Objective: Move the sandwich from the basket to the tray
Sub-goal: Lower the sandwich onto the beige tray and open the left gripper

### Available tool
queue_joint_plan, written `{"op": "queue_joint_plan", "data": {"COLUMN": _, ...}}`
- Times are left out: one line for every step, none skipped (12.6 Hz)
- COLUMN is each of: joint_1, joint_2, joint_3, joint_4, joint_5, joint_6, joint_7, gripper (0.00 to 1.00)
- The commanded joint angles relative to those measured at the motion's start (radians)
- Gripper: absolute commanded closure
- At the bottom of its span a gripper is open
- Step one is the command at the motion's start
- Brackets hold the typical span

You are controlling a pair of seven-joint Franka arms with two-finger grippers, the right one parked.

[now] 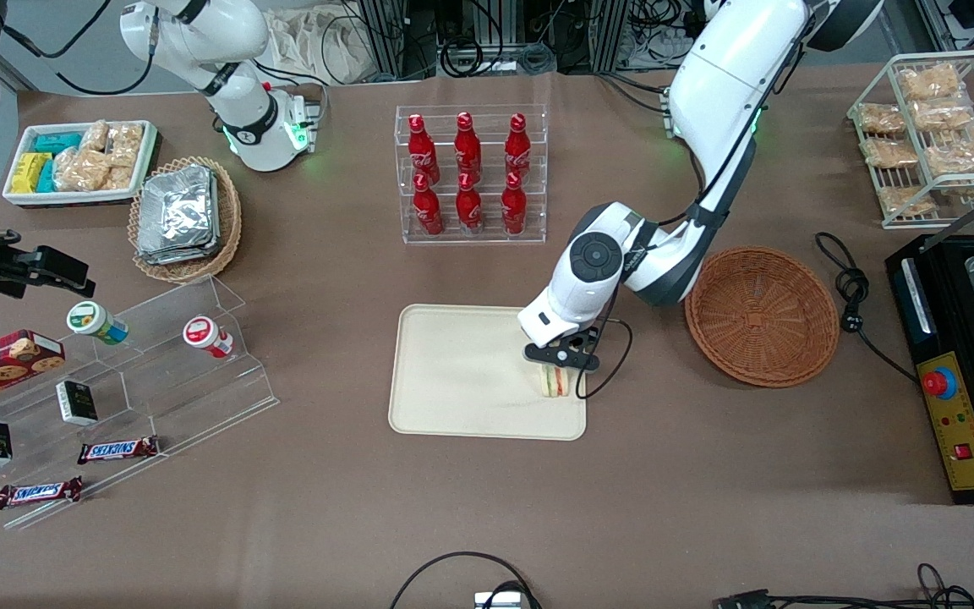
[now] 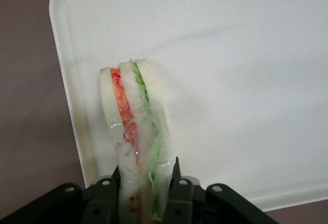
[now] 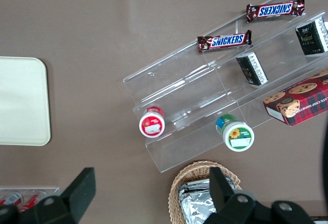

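White-bread sandwich (image 2: 134, 131) – clenched in tool (image 1: 556, 370) | over tray (image 1: 453, 372) | bars read "Snickers" (image 1: 117, 449)

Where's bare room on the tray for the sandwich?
Most of the tray is bare, toward the parked arm's end. The sandwich, pinched by the gripper, crowds the edge beside the basket, which holds nothing.

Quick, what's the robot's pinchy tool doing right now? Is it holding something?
Working arm's tool: closed on the sandwich, holding it upright over the tray, at the tray's edge nearest the basket.
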Motion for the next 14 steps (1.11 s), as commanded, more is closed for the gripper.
{"op": "queue_joint_plan", "data": {"joint_1": -0.019, "joint_2": 0.013, "joint_3": 0.014, "joint_4": 0.026, "joint_5": 0.018, "joint_6": -0.004, "joint_7": -0.035, "gripper": 0.52}}
{"op": "queue_joint_plan", "data": {"joint_1": -0.019, "joint_2": 0.014, "joint_3": 0.014, "joint_4": 0.028, "joint_5": 0.016, "joint_6": -0.004, "joint_7": -0.042, "gripper": 0.3}}
{"op": "queue_joint_plan", "data": {"joint_1": -0.019, "joint_2": 0.014, "joint_3": 0.014, "joint_4": 0.028, "joint_5": 0.018, "joint_6": -0.004, "joint_7": -0.051, "gripper": 0.16}}
{"op": "queue_joint_plan", "data": {"joint_1": -0.017, "joint_2": 0.014, "joint_3": 0.014, "joint_4": 0.031, "joint_5": 0.018, "joint_6": -0.004, "joint_7": -0.055, "gripper": 0.08}}
{"op": "queue_joint_plan", "data": {"joint_1": -0.019, "joint_2": 0.013, "joint_3": 0.014, "joint_4": 0.04, "joint_5": 0.018, "joint_6": -0.004, "joint_7": -0.065, "gripper": 0.03}}
{"op": "queue_joint_plan", "data": {"joint_1": -0.019, "joint_2": 0.009, "joint_3": 0.014, "joint_4": 0.046, "joint_5": 0.018, "joint_6": -0.004, "joint_7": -0.088, "gripper": 0.03}}
{"op": "queue_joint_plan", "data": {"joint_1": -0.017, "joint_2": 0.008, "joint_3": 0.014, "joint_4": 0.06, "joint_5": 0.018, "joint_6": -0.01, "joint_7": -0.094, "gripper": 0.02}}
{"op": "queue_joint_plan", "data": {"joint_1": -0.016, "joint_2": 0.005, "joint_3": 0.015, "joint_4": 0.077, "joint_5": 0.018, "joint_6": -0.02, "joint_7": -0.108, "gripper": 0.02}}
{"op": "queue_joint_plan", "data": {"joint_1": -0.016, "joint_2": 0.003, "joint_3": 0.018, "joint_4": 0.095, "joint_5": 0.018, "joint_6": -0.038, "joint_7": -0.131, "gripper": 0.02}}
{"op": "queue_joint_plan", "data": {"joint_1": -0.012, "joint_2": 0.003, "joint_3": 0.02, "joint_4": 0.129, "joint_5": 0.018, "joint_6": -0.078, "joint_7": -0.148, "gripper": 0.01}}
{"op": "queue_joint_plan", "data": {"joint_1": -0.012, "joint_2": 0.003, "joint_3": 0.02, "joint_4": 0.173, "joint_5": 0.018, "joint_6": -0.14, "joint_7": -0.174, "gripper": 0.01}}
{"op": "queue_joint_plan", "data": {"joint_1": -0.011, "joint_2": 0.003, "joint_3": 0.023, "joint_4": 0.216, "joint_5": 0.022, "joint_6": -0.205, "joint_7": -0.2, "gripper": 0.01}}
{"op": "queue_joint_plan", "data": {"joint_1": -0.006, "joint_2": 0.002, "joint_3": 0.023, "joint_4": 0.258, "joint_5": 0.045, "joint_6": -0.272, "joint_7": -0.22, "gripper": 0.01}}
{"op": "queue_joint_plan", "data": {"joint_1": -0.003, "joint_2": 0.0, "joint_3": 0.023, "joint_4": 0.288, "joint_5": 0.067, "joint_6": -0.337, "joint_7": -0.24, "gripper": 0.01}}
